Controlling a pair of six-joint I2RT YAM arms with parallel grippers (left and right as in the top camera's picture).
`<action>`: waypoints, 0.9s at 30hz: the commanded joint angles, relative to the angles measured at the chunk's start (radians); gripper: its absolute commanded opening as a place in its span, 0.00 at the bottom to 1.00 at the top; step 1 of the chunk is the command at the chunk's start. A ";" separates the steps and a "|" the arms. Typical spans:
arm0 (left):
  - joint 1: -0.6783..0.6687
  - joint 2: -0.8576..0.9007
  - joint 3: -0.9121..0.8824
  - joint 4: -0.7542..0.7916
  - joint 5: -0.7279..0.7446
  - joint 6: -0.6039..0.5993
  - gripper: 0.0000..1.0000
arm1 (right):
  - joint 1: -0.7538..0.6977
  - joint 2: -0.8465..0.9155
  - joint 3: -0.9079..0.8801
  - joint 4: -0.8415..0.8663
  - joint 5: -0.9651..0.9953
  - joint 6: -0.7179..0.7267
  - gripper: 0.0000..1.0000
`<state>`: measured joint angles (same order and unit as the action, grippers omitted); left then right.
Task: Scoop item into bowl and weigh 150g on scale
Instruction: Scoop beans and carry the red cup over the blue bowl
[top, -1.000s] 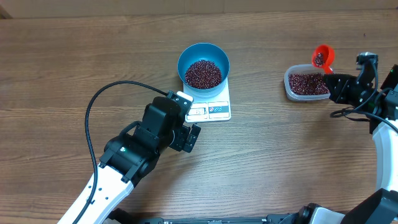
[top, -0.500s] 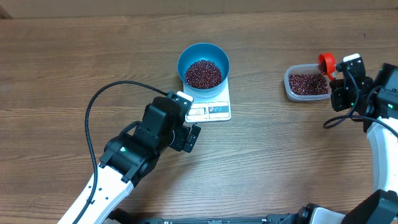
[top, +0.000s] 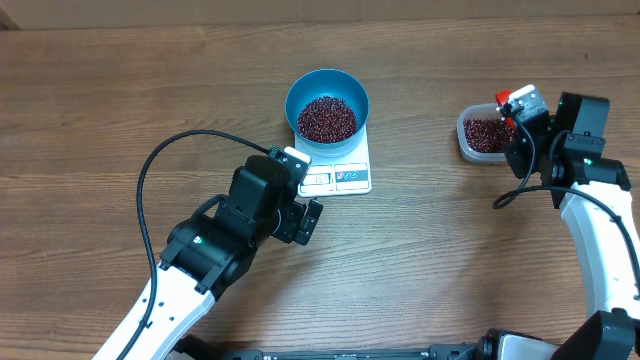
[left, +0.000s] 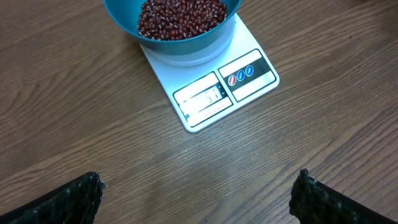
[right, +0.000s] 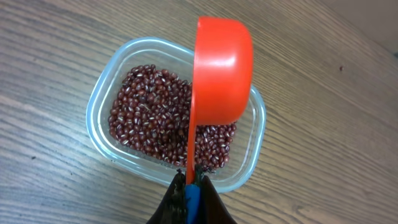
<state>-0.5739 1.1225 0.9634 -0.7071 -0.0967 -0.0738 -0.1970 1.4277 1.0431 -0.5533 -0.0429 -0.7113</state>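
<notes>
Beans (top: 327, 118) fill bowl (top: 297, 92) on scale (top: 345, 178); orange scoop (right: 221, 68) above tub (right: 97, 115).

Overhead: fixed, high, straight down on whole table (top: 120, 90); left wrist: low, tilted down, scale (left: 211, 93) and bowl (left: 180, 48) just ahead of left gripper (left: 196, 194); right wrist: very close, tub (right: 98, 118) under scoop (right: 222, 68) beyond right gripper (right: 189, 186); overhead shares both patches.

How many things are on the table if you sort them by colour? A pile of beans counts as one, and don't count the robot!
Blue: 1, the bowl
White: 1, the scale
Clear: 1, the plastic tub
Orange-red: 1, the scoop
Dark red: 2, the bean heaps, one in the bowl, one in the tub
Total: 6
</notes>
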 joint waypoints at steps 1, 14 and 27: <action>0.004 0.003 0.000 0.004 0.012 0.018 0.99 | 0.009 -0.025 0.006 0.014 0.011 0.087 0.03; 0.004 0.003 0.000 0.004 0.012 0.018 1.00 | 0.161 -0.077 0.014 0.175 -0.715 0.218 0.04; 0.004 0.003 0.000 0.004 0.012 0.018 1.00 | 0.472 0.003 0.014 0.286 -0.391 0.312 0.04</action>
<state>-0.5739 1.1225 0.9634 -0.7071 -0.0967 -0.0734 0.2493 1.3994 1.0431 -0.2787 -0.5304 -0.4736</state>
